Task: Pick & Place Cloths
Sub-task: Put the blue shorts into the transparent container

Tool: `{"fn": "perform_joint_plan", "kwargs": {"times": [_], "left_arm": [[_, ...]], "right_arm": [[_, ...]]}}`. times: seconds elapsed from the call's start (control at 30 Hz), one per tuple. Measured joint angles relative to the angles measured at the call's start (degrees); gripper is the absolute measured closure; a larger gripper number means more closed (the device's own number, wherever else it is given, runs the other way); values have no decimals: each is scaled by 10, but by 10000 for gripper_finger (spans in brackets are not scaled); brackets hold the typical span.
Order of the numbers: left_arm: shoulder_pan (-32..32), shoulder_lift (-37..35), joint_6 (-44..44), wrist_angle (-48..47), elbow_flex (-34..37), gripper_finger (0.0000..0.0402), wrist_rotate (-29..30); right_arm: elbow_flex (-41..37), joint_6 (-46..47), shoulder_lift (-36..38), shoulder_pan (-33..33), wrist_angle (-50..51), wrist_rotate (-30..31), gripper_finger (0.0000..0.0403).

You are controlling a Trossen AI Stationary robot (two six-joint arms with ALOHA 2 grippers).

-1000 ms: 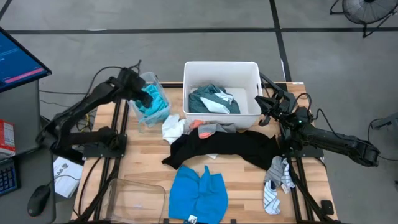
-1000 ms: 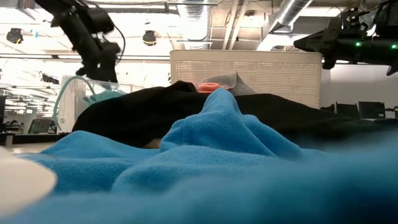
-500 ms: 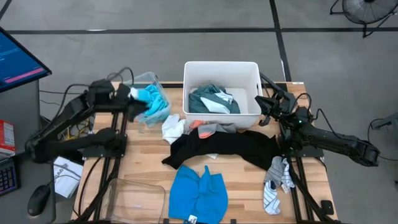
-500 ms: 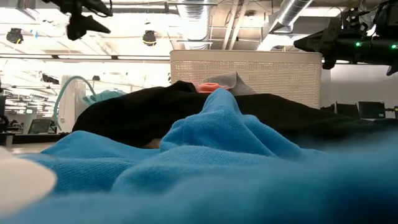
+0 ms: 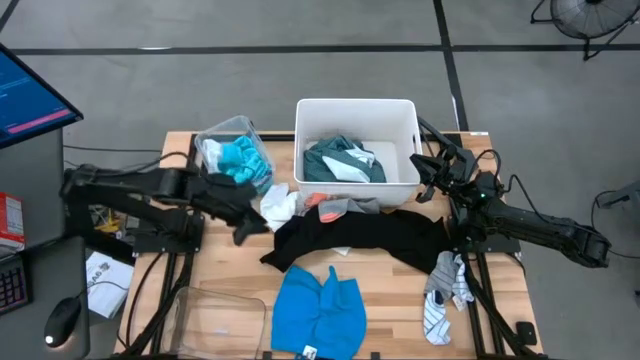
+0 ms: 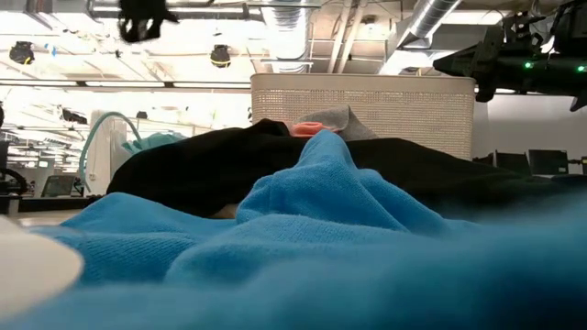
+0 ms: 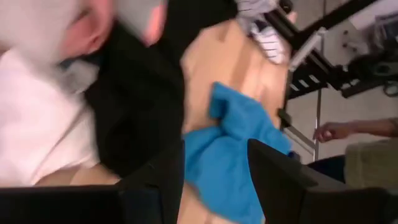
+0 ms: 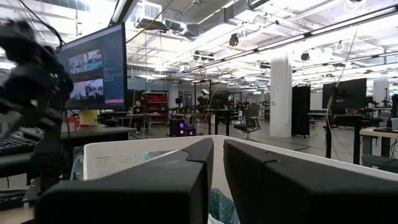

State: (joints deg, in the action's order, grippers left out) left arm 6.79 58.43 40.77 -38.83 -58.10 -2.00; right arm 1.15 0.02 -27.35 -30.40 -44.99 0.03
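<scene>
Several cloths lie on the bench [image 5: 235, 270]: black garment [image 5: 365, 238] across the middle, blue one [image 5: 318, 308] at the near edge, white cloth [image 5: 277, 207] by the tub [image 5: 356, 108], socks [image 5: 442, 295] to the right. Teal cloth [image 5: 340, 160] sits in the tub, turquoise cloth [image 5: 242, 165] in a clear bin [image 5: 215, 137]. Left gripper [image 5: 243, 226] hovers beside the white cloth, jaws apart, empty. Right gripper [image 5: 427, 178] waits by the tub's right wall, jaws nearly together, empty. Advice: descend squarely on a raised fold, pinching one cloth only.
</scene>
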Motion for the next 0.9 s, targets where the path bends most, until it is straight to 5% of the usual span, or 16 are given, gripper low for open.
{"fn": "perform_joint_plan", "kwargs": {"times": [0.3,0.5,0.9], "left_arm": [[67,132,78,-166,-167,280,171],[75,186,266,-334,-173,297,176],[133,219,376,-447,-171,352,196]], "right_arm": [[0,0,0,0,0,0,365],[0,0,0,0,0,0,365],[0,0,0,0,0,0,365]]}}
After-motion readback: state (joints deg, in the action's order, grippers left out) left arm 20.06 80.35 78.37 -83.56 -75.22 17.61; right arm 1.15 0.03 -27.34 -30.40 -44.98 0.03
